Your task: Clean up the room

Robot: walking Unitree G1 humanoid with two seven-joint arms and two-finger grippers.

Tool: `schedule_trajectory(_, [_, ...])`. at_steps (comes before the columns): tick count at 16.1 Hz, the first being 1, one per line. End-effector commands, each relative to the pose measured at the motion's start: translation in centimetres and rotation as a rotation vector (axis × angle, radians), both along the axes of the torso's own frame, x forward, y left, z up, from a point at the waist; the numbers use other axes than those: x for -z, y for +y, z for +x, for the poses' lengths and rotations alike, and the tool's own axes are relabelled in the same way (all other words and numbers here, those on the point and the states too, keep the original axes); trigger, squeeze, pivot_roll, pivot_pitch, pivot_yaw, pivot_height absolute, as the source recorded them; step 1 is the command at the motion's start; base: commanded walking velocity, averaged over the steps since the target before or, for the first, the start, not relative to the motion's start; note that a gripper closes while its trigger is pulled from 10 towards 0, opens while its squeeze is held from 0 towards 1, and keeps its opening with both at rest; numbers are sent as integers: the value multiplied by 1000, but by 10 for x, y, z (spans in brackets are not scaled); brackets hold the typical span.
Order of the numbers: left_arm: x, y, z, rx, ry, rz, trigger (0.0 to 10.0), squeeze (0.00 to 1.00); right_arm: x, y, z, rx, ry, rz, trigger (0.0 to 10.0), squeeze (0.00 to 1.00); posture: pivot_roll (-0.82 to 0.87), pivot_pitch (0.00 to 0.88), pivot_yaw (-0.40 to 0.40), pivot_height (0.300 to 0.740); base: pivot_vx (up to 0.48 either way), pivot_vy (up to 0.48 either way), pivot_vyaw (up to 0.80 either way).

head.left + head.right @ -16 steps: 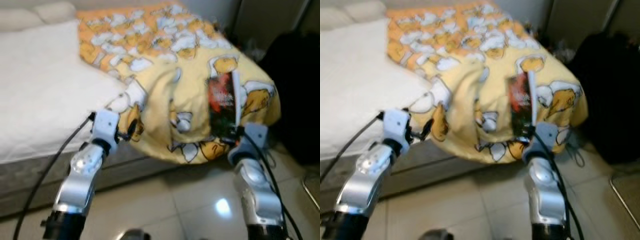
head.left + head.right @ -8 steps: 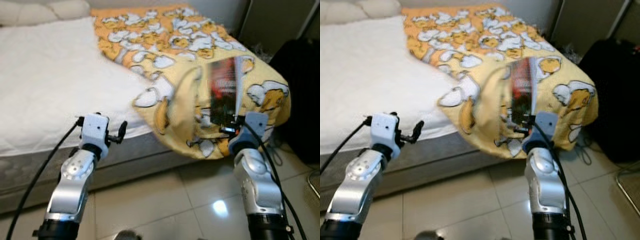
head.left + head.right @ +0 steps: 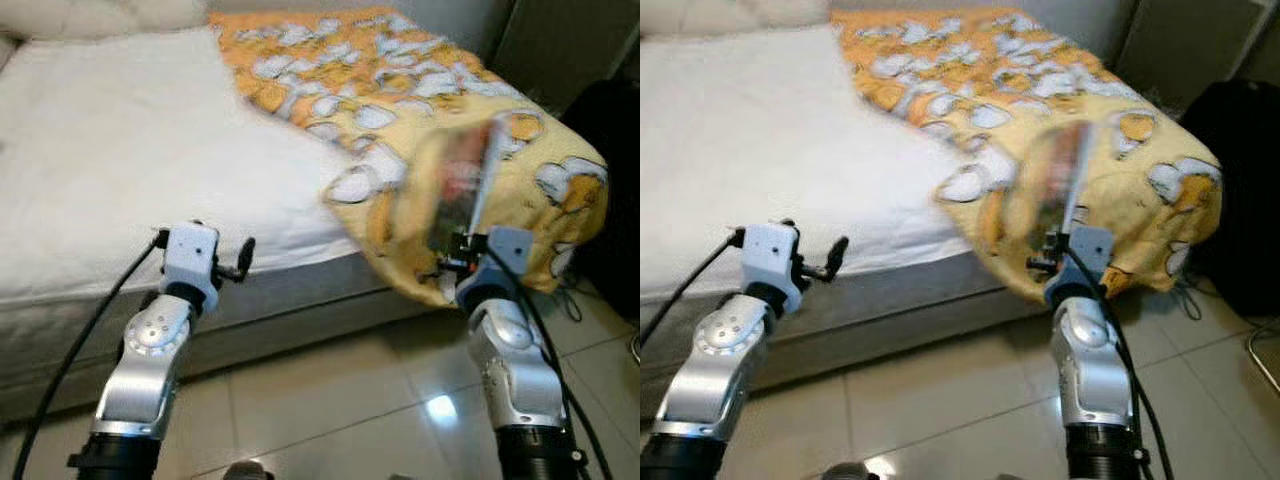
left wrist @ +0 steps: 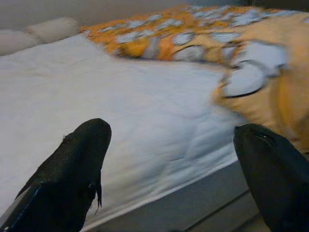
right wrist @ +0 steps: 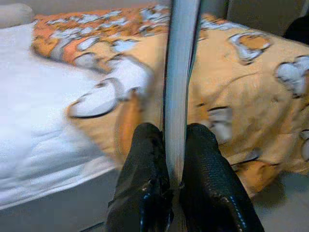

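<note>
Book [image 5: 181,72] in transit: we carry the thin volume upright in our right gripper [image 5: 176,150], whose two black fingers [image 5: 145,164] press against its lower edge from either side, its pale page edge rising straight up between them. In the head view the cover is a smear of red and dark, too blurred to read. Beyond the right gripper lies the yellow cartoon-print blanket [image 3: 560,170], bunched over the corner of the bed [image 3: 110,180] and hanging down toward the tiled floor [image 3: 330,400]. Our left gripper [image 4: 169,159] is held out at about the same height, fingers spread wide and holding nothing, with the bed's white sheet [image 4: 120,106] ahead of it and the blanket off toward the right gripper's side.

We judge the step in hand to be carrying: the book is picked up but not yet put away. The next move calls for choosing a place for it, which these pictures do not show, keeping the hold firm on so narrow an edge, and setting it down flat. The rumpled blanket looks like a later job for both grippers.
</note>
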State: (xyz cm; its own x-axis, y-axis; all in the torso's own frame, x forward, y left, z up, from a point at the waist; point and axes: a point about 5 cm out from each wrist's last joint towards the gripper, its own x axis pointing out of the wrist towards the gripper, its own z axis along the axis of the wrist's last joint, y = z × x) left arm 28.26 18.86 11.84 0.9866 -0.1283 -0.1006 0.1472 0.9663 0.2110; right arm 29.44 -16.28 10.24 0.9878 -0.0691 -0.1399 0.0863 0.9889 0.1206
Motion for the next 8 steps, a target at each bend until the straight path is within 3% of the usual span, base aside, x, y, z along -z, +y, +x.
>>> schedule_trajectory(1, [-6, -2, 3, 0, -23, 2, 10000, 235, -11, 4, 3, -20, -60, -3, 10000, 0, 107, 0, -36, 740, 0, 405, 0])
schedule_trajectory(8, [-8, -5, 5, 0, -35, -5, 10000, 231, -12, 8, 8, -43, -66, -16, 10000, 0, 96, 0, -41, 740, 0, 402, 0])
